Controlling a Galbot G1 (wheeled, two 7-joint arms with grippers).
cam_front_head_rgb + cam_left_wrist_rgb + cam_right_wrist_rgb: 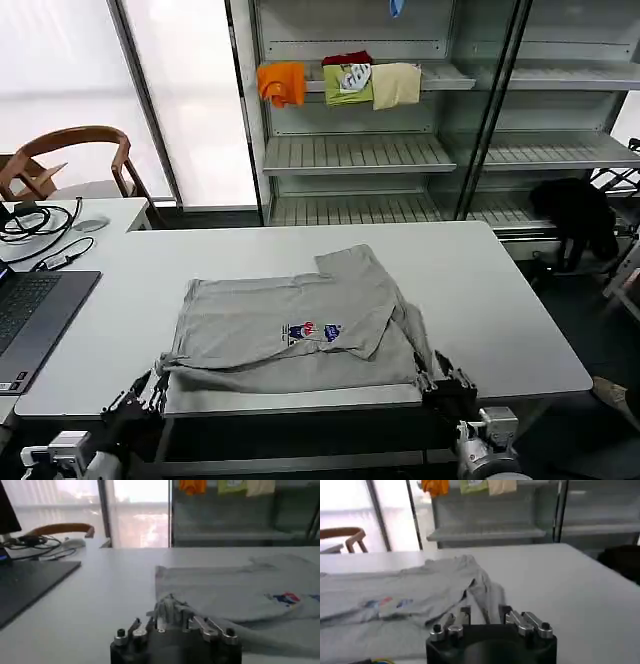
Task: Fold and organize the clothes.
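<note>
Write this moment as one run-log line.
left gripper: shut on grey shirt corner | right gripper: shut on shirt corner

Shirt (300,330) chest print too small to read; laptop (30,320) cut off.

Grey shelving (360,150), bright windows (70,70)

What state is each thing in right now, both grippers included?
Light grey short-sleeved shirt: partly folded on the white table, print facing up.
Left gripper: at the shirt's near left corner, fingers shut on fabric.
Right gripper: at the near right corner, fingers shut on fabric.
Dark grey laptop: open.
</note>
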